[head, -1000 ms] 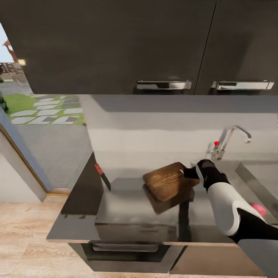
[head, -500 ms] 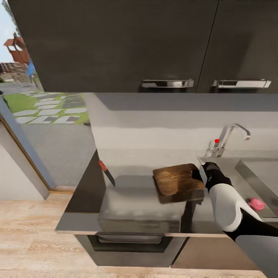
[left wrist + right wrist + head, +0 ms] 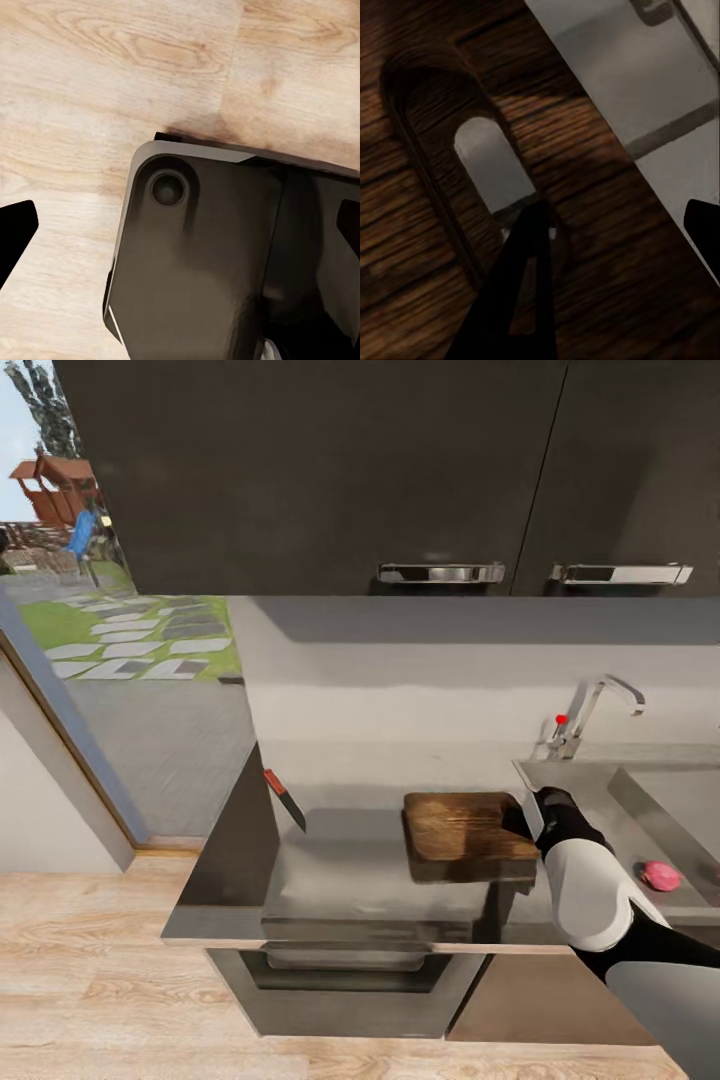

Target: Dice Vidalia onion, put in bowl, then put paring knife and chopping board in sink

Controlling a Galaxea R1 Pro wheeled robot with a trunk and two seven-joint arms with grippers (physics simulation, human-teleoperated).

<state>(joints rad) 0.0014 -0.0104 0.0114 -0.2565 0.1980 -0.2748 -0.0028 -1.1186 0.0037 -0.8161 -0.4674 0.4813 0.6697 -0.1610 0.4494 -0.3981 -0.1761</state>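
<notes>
Sitting in sink (image 3: pixel 640 800): Vidalia onion (image 3: pixel 660 876). Right end effector (image 3: pixel 528 822) clamped on chopping board (image 3: pixel 465 826); left unclear.

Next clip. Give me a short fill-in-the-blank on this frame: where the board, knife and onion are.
1. The right gripper holds the chopping board at its ____ end.
2. The paring knife lies to the board's ____.
3. The Vidalia onion sits in the ____.

Missing words: slot-handle; left; sink

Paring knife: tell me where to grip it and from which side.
Grip the red handle of the paring knife, the end nearer the wall, coming down from above with the left pincer. It lies flat on the countertop, blade pointing toward the front edge.
</notes>
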